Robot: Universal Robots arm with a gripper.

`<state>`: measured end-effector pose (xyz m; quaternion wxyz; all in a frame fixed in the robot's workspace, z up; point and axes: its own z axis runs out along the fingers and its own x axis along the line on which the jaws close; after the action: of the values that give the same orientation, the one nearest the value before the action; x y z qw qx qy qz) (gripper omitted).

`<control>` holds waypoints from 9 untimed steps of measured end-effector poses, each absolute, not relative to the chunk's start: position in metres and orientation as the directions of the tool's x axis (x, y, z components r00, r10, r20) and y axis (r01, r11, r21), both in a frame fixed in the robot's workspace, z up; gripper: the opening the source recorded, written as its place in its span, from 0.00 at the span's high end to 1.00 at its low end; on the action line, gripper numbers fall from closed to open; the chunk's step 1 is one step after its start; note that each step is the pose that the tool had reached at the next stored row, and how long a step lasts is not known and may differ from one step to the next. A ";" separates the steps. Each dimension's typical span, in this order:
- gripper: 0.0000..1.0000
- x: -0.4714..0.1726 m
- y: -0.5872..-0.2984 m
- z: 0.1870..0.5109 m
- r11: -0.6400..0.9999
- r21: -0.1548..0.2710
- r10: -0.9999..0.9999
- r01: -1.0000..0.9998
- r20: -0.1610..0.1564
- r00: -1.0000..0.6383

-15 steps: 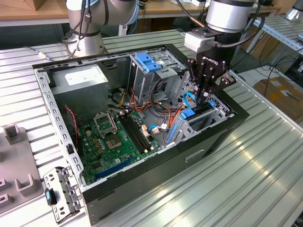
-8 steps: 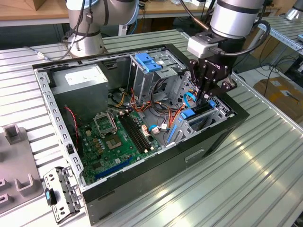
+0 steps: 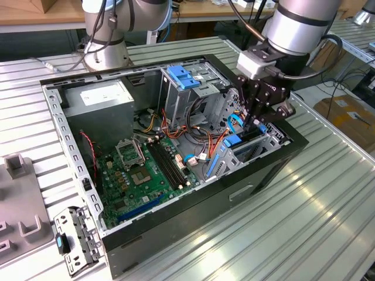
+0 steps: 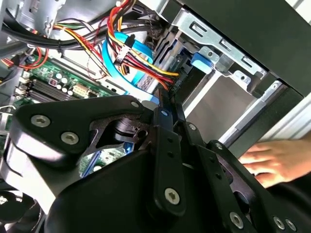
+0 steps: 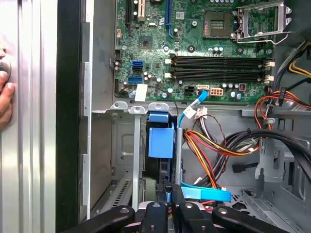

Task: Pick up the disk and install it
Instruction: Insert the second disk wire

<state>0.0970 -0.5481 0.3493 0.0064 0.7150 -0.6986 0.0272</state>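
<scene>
Standing on edge in the drive bay [image 3: 266, 146] at the case's [image 3: 176, 231] 4 o'clock corner in the exterior view: the disk [image 3: 243, 146], long axis along the bay, directly below the claw [image 3: 256, 120], pinched narrow on its top edge.

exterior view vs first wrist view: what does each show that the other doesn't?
Exterior view alone: the arm's grey wrist, the power supply, the blue handle atop the drive cage, and the perforated bracket lying outside the case. First wrist view alone: a person's hand at the case's outer side. Both: the motherboard, the gripper, and the disk standing in its bay.
</scene>
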 end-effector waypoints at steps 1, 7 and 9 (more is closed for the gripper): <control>0.84 0.097 -0.550 0.349 -0.024 -0.029 -0.999 -0.999 0.039 0.022; 0.84 0.097 -0.552 0.347 -0.023 -0.030 -0.999 -0.999 0.031 0.022; 0.84 0.097 -0.552 0.346 -0.023 -0.030 -0.999 -0.999 0.028 0.022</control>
<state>0.0969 -0.5524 0.3455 -0.0009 0.7150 -0.6989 0.0206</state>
